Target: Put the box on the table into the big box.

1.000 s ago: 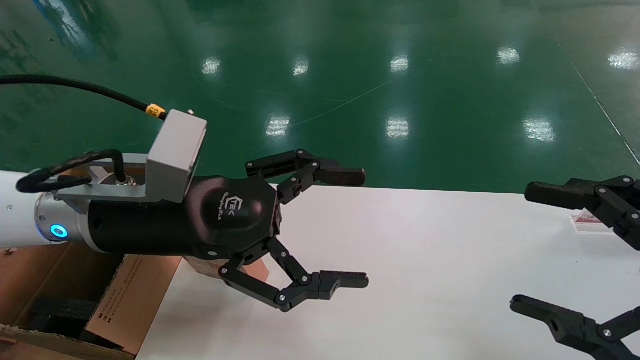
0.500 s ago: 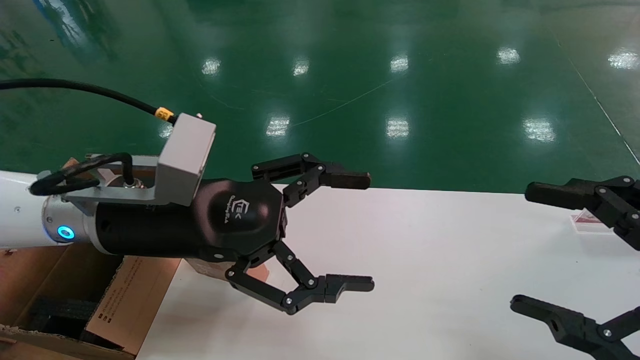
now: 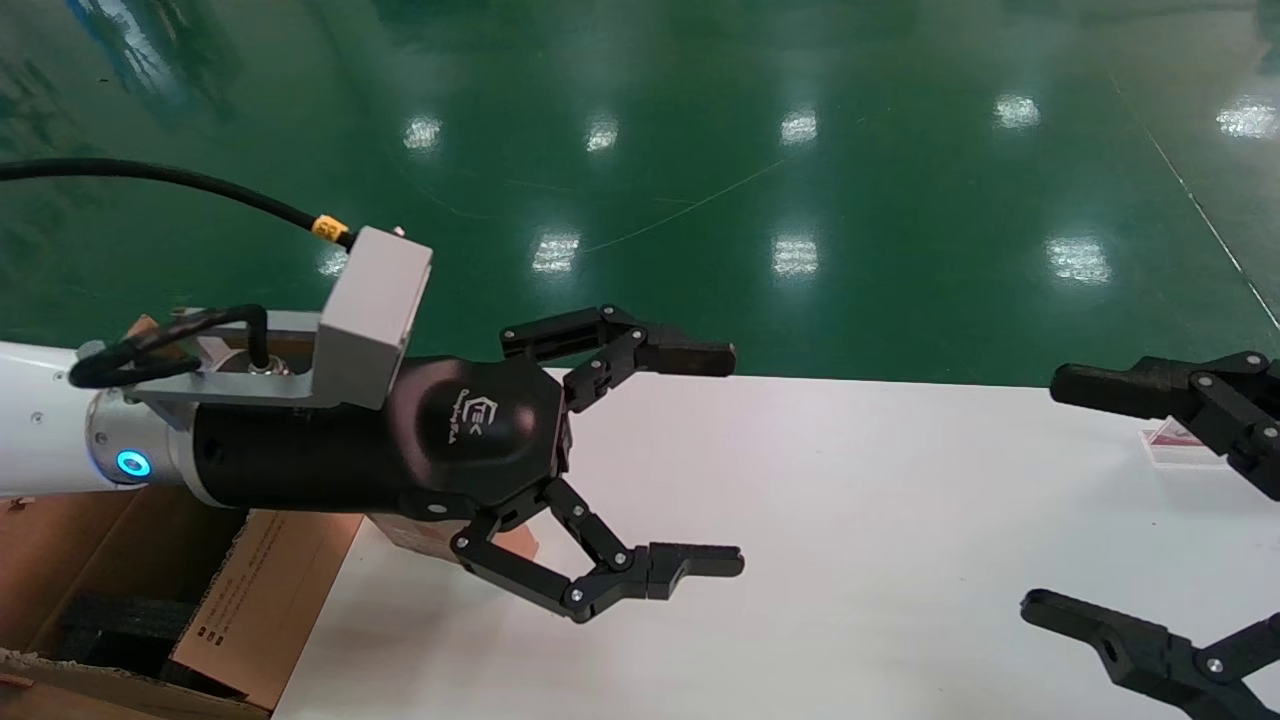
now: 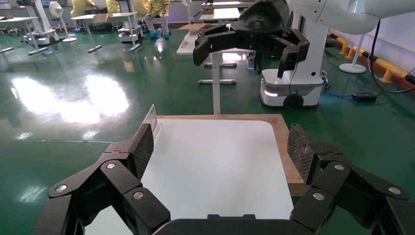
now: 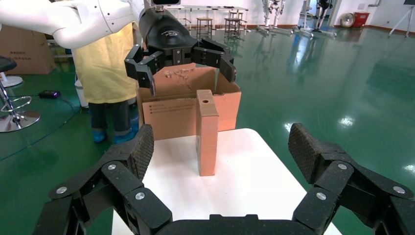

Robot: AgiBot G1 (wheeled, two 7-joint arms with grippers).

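The box (image 5: 207, 132) stands upright on the white table (image 5: 254, 181), a small brown block with a round hole in its top. Behind it at the table's left end sits the big box (image 5: 171, 115), with dark padding inside (image 3: 110, 620). My left gripper (image 3: 735, 458) hovers open just above the box, not touching it, and in the head view hides all but a corner of the box (image 3: 515, 540). In the right wrist view the left gripper (image 5: 190, 78) hangs over the box top. My right gripper (image 3: 1045, 492) is open at the table's right side.
A small clear sign stand (image 3: 1175, 440) sits on the table by the right gripper. A person in yellow (image 5: 105, 68) stands behind the big box. A wooden board edge (image 4: 286, 152) shows under the table's far side. Green floor lies all around.
My left gripper shifted slightly to the right over the last second, still open; it has hardly moved in the last half second. The right gripper stayed put.
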